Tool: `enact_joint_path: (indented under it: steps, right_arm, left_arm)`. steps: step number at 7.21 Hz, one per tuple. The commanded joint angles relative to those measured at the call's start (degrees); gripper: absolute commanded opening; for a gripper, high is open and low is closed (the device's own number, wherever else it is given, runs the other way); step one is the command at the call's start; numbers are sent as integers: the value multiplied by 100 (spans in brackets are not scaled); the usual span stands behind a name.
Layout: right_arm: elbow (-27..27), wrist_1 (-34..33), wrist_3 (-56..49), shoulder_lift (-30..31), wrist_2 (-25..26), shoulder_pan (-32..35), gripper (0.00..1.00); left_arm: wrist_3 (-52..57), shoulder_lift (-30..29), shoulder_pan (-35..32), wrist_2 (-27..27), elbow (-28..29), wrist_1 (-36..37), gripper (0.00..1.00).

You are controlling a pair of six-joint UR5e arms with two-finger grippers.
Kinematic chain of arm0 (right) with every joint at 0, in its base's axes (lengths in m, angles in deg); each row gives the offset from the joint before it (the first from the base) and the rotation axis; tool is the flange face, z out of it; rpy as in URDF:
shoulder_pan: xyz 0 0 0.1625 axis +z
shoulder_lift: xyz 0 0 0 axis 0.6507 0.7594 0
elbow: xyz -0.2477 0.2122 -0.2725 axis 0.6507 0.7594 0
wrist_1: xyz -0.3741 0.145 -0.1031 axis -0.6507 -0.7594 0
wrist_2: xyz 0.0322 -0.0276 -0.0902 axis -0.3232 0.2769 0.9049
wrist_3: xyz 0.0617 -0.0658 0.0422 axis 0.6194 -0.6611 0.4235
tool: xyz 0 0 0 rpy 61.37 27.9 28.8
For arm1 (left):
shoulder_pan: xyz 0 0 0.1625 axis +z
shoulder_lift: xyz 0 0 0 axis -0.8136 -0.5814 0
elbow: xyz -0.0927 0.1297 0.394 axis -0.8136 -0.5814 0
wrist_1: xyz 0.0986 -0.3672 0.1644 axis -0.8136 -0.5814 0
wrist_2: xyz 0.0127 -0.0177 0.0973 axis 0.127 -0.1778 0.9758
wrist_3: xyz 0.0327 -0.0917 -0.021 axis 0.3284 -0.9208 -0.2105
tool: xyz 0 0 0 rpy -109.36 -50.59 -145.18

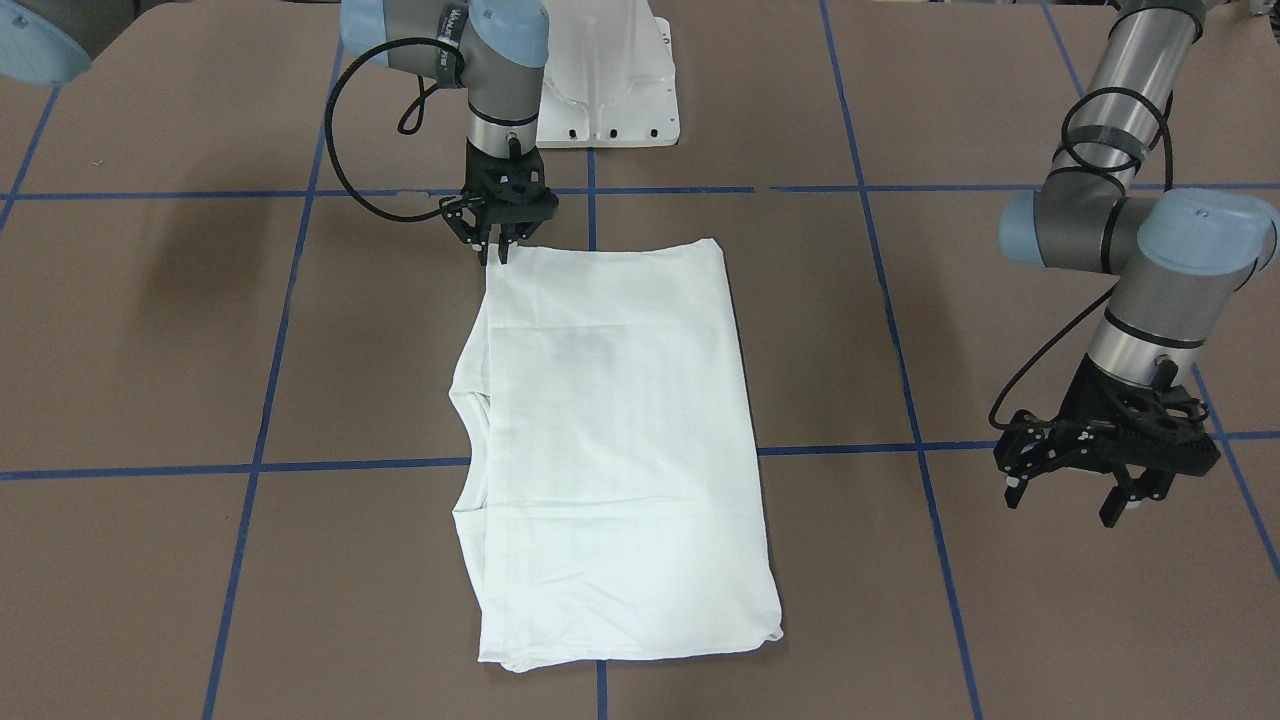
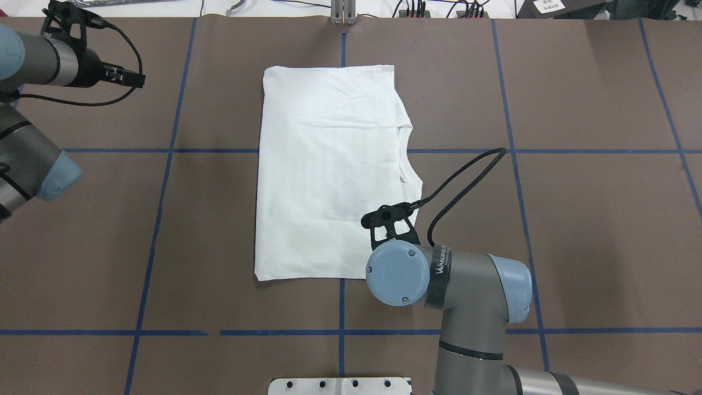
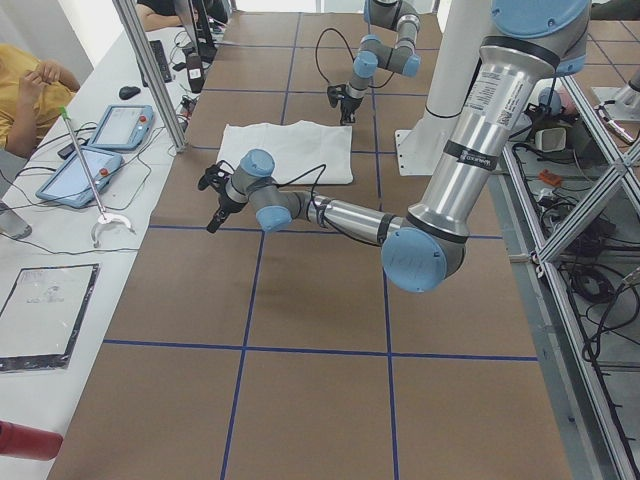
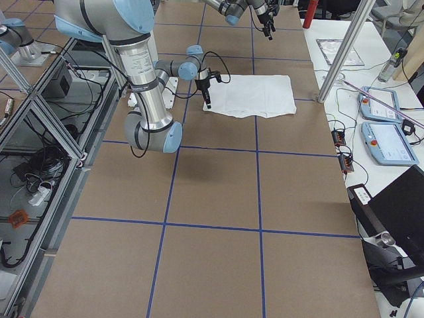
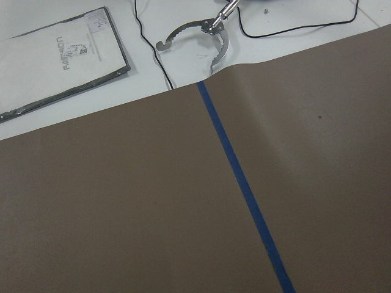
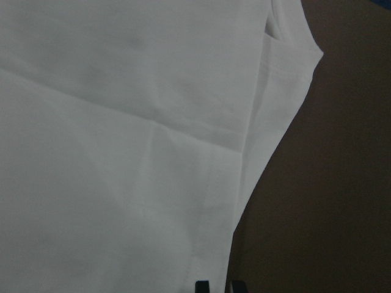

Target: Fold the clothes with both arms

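t-shirt folded flat mid-table; right gripper narrow at its robot-side corner, grasp unclear; left gripper spread wide near far left corner

The brown table has blue tape lines across it. A white shirt lies flat on it, folded, with one corner right under the right pincer. The left pincer hangs over brown top, well apart from the shirt. A white block sits just behind the right pincer.
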Motion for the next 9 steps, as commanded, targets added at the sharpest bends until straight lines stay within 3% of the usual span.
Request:
enact_joint_path:
  steps: [1, 3, 5, 6, 7, 9]
  right_arm:
    - [-288, 53, -5, -125, -66, 351, 100]
    - [-850, 795, 91, 153, -566, 582, 100]
    - [-1247, 1823, 379, 995, -568, 591, 100]
    - [-1327, 1967, 704, 1217, -507, 600, 100]
    - [-1345, 1977, 890, 1306, -393, 600, 100]
    - [-1293, 1969, 900, 1307, -331, 591, 100]
  left_arm:
    - [-17, 13, -16, -404, -318, 143, 100]
    - [-1042, 642, 133, -897, -1570, 381, 100]
    - [-2067, 1626, 867, -1084, -2934, 390, 100]
    - [-2788, 1726, 1437, -753, -3314, 434, 100]
    - [-3465, 1684, 2243, 94, -3527, 939, 100]
    - [-4346, 844, 3529, 1074, -3530, 2352, 100]
